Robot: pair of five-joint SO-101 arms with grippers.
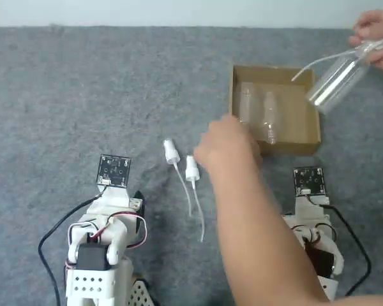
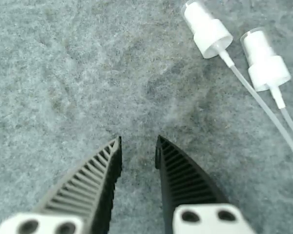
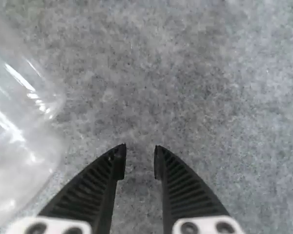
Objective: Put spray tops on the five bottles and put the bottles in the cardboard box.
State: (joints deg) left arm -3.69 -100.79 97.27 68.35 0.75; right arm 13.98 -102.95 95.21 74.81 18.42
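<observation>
The cardboard box (image 1: 309, 131) sits at the back right with clear bottles (image 1: 270, 115) lying inside. A person's hand at the top right holds a clear bottle (image 1: 335, 80) and a loose spray top over the box. Another hand (image 1: 226, 150) hovers by the box's near left corner. Two loose spray tops (image 1: 171, 152) (image 1: 191, 169) lie on the carpet and appear again as spray tops (image 2: 207, 31) (image 2: 266, 61). My left gripper (image 2: 137, 146) hangs narrowly open and empty short of them. My right gripper (image 3: 139, 153) is narrowly open and empty beside a clear bottle (image 3: 14, 146).
Grey carpet (image 1: 83, 95) covers the table. The person's forearm (image 1: 262, 242) crosses the near middle between the left arm (image 1: 108, 223) and the right arm (image 1: 313, 217). Cables trail beside both bases. Bare carpet lies to the left and back.
</observation>
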